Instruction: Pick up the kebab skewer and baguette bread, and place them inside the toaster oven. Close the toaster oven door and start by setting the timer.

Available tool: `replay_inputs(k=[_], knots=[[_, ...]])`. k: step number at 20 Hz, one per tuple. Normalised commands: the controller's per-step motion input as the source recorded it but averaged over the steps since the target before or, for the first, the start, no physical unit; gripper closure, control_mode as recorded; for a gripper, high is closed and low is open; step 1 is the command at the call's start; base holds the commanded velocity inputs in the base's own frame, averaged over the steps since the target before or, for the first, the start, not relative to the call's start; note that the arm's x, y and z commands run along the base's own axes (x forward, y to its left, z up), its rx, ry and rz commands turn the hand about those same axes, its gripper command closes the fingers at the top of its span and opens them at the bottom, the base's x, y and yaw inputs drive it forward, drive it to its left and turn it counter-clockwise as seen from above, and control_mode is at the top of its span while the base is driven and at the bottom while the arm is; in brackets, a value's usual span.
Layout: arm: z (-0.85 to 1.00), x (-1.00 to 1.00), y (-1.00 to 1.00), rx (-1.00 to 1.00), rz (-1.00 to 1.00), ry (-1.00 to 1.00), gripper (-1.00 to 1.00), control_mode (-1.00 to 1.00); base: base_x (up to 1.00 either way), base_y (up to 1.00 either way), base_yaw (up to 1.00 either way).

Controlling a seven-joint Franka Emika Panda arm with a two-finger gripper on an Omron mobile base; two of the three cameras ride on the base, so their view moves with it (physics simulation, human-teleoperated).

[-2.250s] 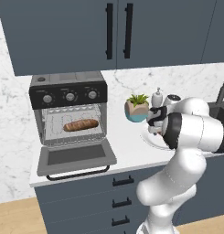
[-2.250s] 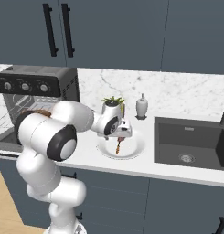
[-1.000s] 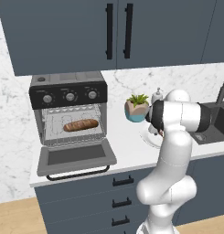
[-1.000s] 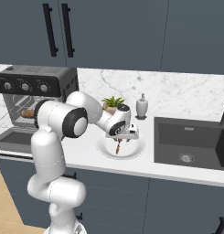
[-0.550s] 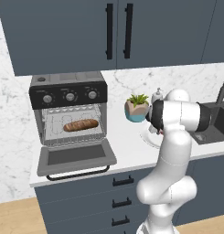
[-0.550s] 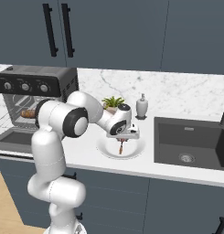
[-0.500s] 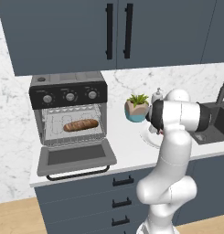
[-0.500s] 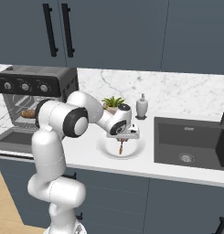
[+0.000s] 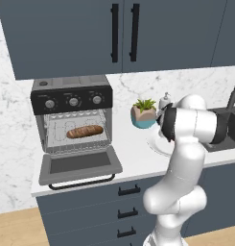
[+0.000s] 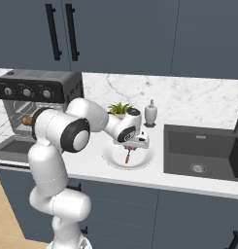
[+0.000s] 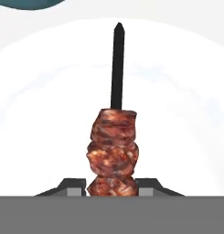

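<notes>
Gripping the kebab skewer (image 11: pixel 113 146), the hand (image 10: pixel 131 146) hangs above the plate (image 10: pixel 110 156).

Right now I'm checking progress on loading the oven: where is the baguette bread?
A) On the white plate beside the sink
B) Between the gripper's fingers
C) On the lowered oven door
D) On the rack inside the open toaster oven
D: in the left base view the baguette bread lies on the wire rack inside the toaster oven, whose toaster oven door hangs open below it.
</notes>
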Motion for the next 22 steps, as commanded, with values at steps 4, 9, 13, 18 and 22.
replay_inputs(k=[4,9,13,18,22], knots=[[0.55,-0.54,0.0,0.11,-0.21,0.0,1.0,-1.0,0.0,0.0,0.0],[0.53,-0.38,0.12,0.11,-0.3,0.0,1.0,-1.0,0.0,0.0,0.0],[0.32,-0.44,0.41,0.11,-0.41,0.0,1.0,-1.0,0.0,0.0,0.0],[0.27,-0.45,0.45,0.12,-0.5,0.0,1.0,-1.0,0.0,0.0,0.0],[0.28,-0.42,0.39,0.13,-0.53,0.0,1.0,-1.0,0.0,0.0,0.0]])
